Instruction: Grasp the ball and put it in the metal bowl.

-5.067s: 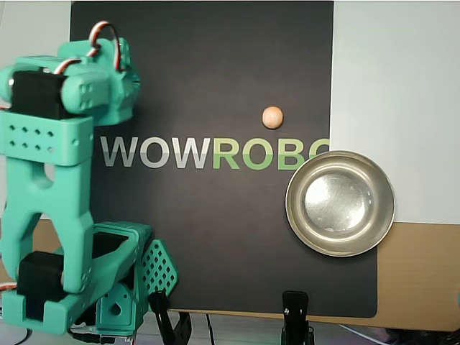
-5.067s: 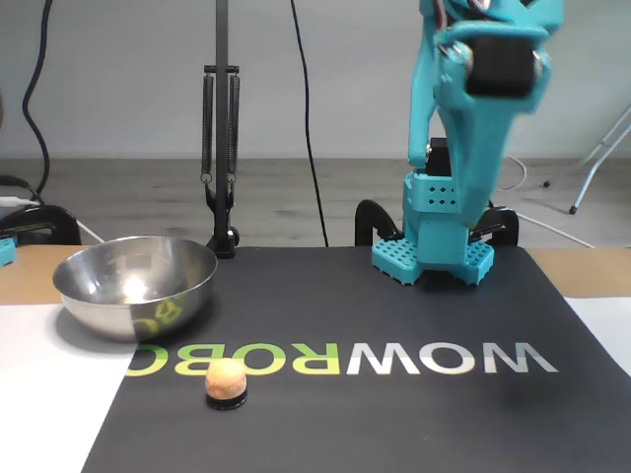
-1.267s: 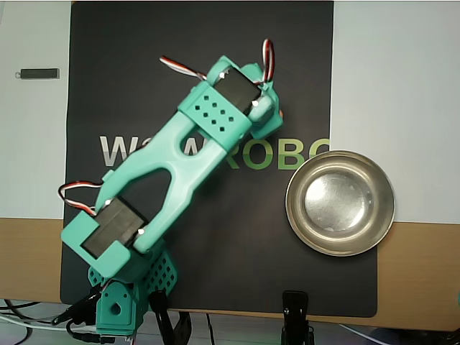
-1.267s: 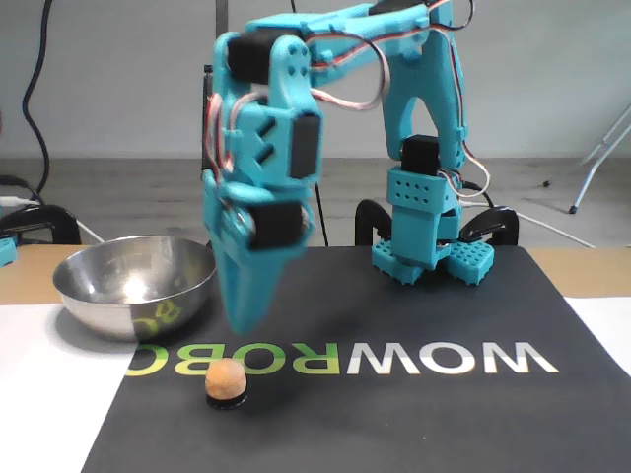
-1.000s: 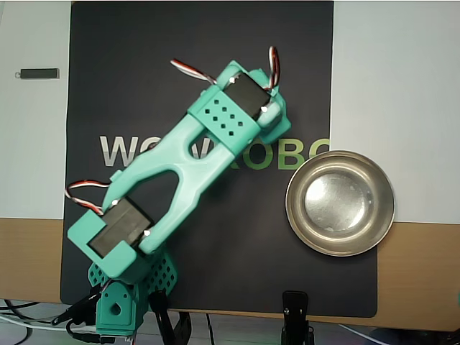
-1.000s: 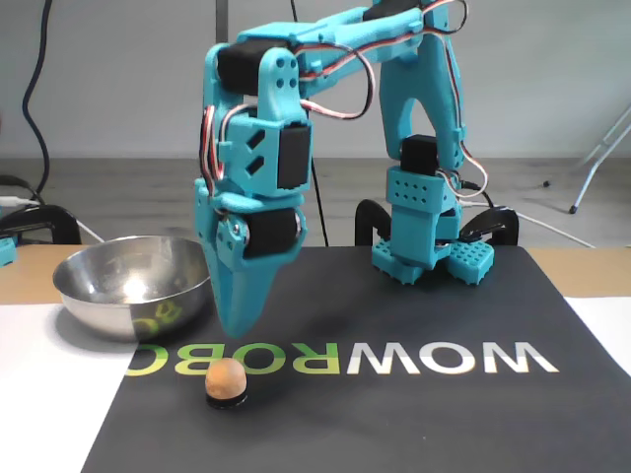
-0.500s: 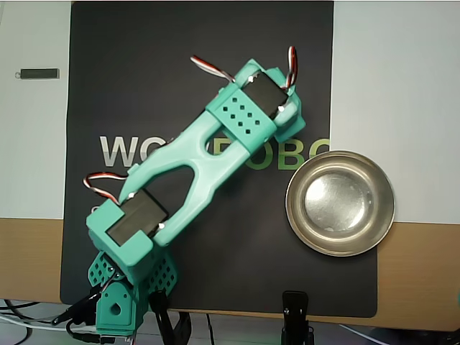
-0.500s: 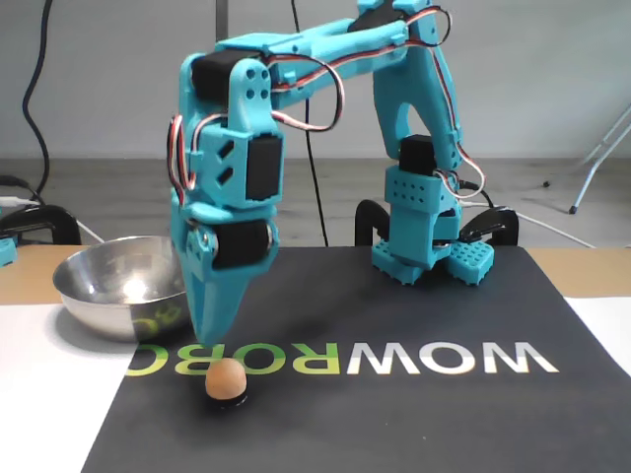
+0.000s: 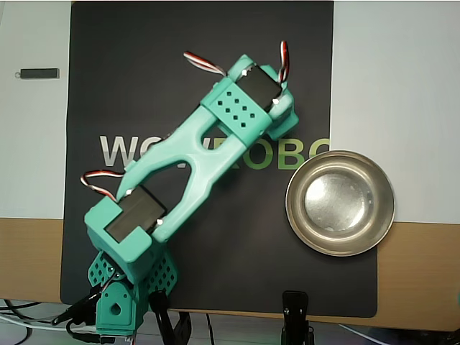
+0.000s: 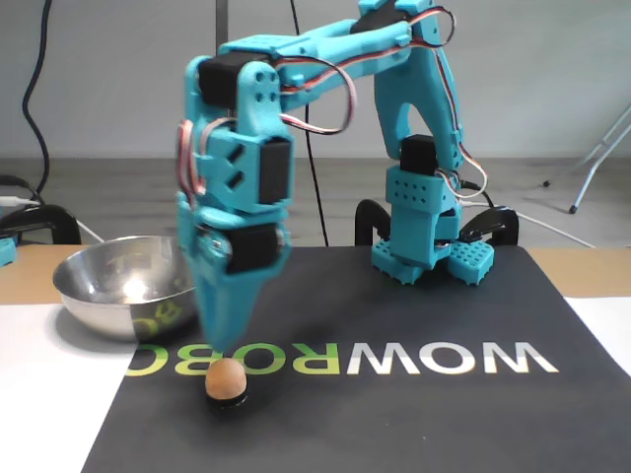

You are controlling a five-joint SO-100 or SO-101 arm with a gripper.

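While the ball (image 10: 226,377) sits outside on the mat, the metal bowl (image 9: 340,203) holds nothing.

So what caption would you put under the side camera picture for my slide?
Turquoise robot gripper pointing down just above a little tan ball on a black mat, shiny metal bowl waiting nearby.

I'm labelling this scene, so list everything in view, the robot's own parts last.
ball: one, tan, on the black mat under the gripper tip.
metal bowl: one, silver, empty, at the mat's right edge in the overhead view.
mat: one, black with WOWROBO lettering, on the table.
small dark bar: one, left of the mat in the overhead view.
clamp: one, black, at the table edge.
arm: one, teal.
gripper: one, teal, pointing down above the ball.
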